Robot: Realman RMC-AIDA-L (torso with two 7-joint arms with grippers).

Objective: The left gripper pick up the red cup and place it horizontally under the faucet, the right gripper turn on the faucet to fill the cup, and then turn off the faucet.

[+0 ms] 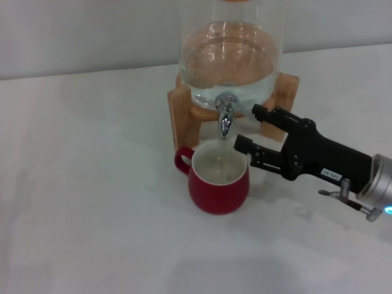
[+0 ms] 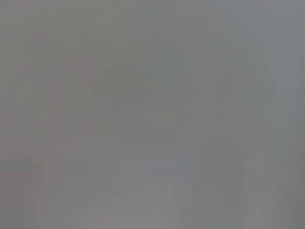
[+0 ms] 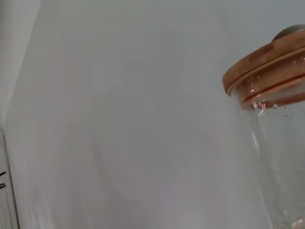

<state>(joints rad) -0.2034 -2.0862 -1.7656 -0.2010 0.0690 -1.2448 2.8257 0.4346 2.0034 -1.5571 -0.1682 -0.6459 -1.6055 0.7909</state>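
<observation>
The red cup [image 1: 217,184] stands upright on the white table directly below the faucet [image 1: 225,114], its handle pointing left and its white inside showing. The chrome faucet juts from the clear glass dispenser [image 1: 229,55] on its wooden stand [image 1: 182,110]. My right gripper [image 1: 250,127] reaches in from the right, open, with its two black fingertips just right of the faucet and above the cup's rim, touching neither. The left gripper is out of view; the left wrist view is only flat grey.
The dispenser holds water, and its wooden lid [image 3: 267,67] shows in the right wrist view against a pale wall. White table [image 1: 92,202] spreads to the left of and in front of the cup.
</observation>
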